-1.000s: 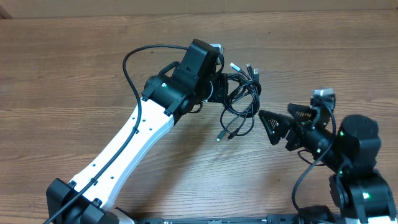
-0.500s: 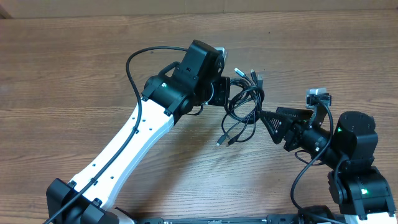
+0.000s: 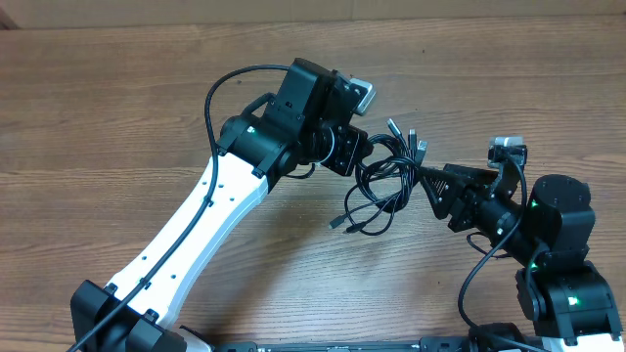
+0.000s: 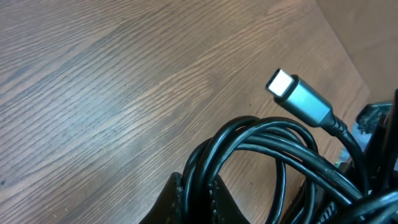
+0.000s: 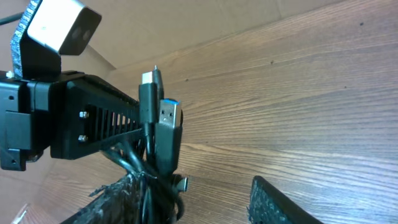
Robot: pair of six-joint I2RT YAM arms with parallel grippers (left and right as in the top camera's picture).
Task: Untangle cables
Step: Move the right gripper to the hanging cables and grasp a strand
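Observation:
The cables (image 3: 377, 200) are a bunch of thin black loops hanging between the two arms, with plugs (image 3: 406, 132) fanning out at the top. My left gripper (image 3: 360, 158) is shut on the bunch's left side. In the left wrist view, several strands (image 4: 261, 134) are pinched between its fingers (image 4: 198, 196), and a silver plug (image 4: 297, 94) sticks up. My right gripper (image 3: 428, 188) reaches into the bunch's right side. In the right wrist view, its jaws (image 5: 193, 186) stand apart; the cables (image 5: 165, 143) lie against the left finger (image 5: 118, 199), with a wide gap to the right finger (image 5: 286, 202).
The wooden table (image 3: 117, 98) lies under everything. The left arm's white link (image 3: 196, 235) slants from the front left, with its own thick black cable (image 3: 210, 108) arching above. The left gripper's body (image 5: 93, 124) and wrist camera (image 5: 56, 28) fill the right wrist view's left side.
The right gripper has barely moved, and its jaws have narrowed. The left gripper has shifted slightly up and right, carrying the bunch with it.

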